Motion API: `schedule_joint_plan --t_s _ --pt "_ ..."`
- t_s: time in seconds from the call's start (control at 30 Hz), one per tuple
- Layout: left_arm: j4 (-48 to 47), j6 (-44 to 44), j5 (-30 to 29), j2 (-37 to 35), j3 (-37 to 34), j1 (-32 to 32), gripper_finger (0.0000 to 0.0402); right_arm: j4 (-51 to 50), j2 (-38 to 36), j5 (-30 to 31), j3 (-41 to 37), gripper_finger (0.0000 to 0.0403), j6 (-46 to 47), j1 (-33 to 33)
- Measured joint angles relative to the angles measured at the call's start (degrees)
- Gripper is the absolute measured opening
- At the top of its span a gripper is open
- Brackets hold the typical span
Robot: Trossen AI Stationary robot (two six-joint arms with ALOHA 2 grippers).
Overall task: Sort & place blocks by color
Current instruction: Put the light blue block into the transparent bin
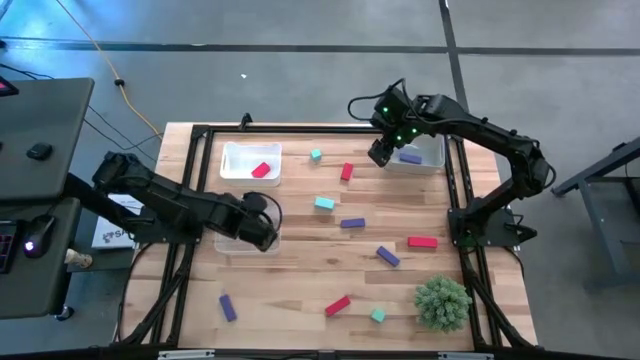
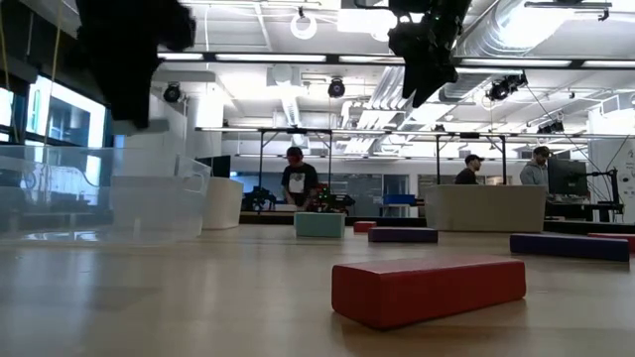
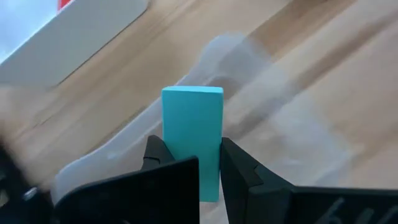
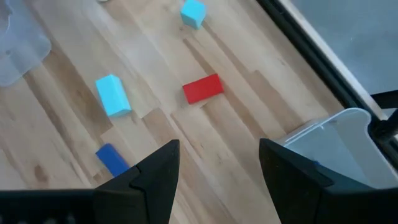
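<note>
My left gripper (image 1: pixel 268 232) is shut on a teal bar block (image 3: pixel 193 124) above the clear bin (image 1: pixel 238 242) at the table's left. My right gripper (image 1: pixel 384 152) hangs open and empty at the far right, beside a clear bin (image 1: pixel 420 158) that holds a purple block (image 1: pixel 410 157). A third bin (image 1: pixel 248 160) at the far left holds a red block (image 1: pixel 262 170). Red (image 1: pixel 347 171), teal (image 1: pixel 324 203) and purple (image 1: pixel 352 223) blocks lie flat and scattered on the wooden table. My left gripper pinches the teal bar by its two long sides (image 3: pixel 211 163) between its two fingers (image 3: pixel 239 171), at the bar's rear end. The fingers point steeply down and lie along the bar, which sticks out past their tips. The bar hangs clear above the bin's rim.
A green spiky plant ball (image 1: pixel 442 302) stands at the near right corner. More blocks lie near it: red (image 1: pixel 338 305), teal (image 1: pixel 378 315), purple (image 1: pixel 388 256), red (image 1: pixel 423 242). A purple block (image 1: pixel 228 307) lies near left. A black frame (image 1: pixel 200 132) borders the table.
</note>
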Motion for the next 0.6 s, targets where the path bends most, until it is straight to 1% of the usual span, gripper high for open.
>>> schedule_joint_plan --t_s 0.13,0.37,0.47,0.6 --pt "0.2 1.5 4.2 0.0 -1.9 2.4 0.0 0.5 0.0 0.0 0.0 0.021 -1.7 -2.2" --pt "1.3 3.3 10.2 0.0 -3.8 4.7 0.0 1.4 0.0 0.0 0.0 0.021 -3.8 -6.7" --pt "1.3 4.5 12.0 0.0 -4.7 5.9 0.0 1.4 0.0 0.0 0.0 0.021 -4.7 -8.5" --pt "1.5 6.1 12.9 0.0 -4.9 7.5 0.0 2.1 0.0 0.0 0.0 0.021 -4.9 -10.3"
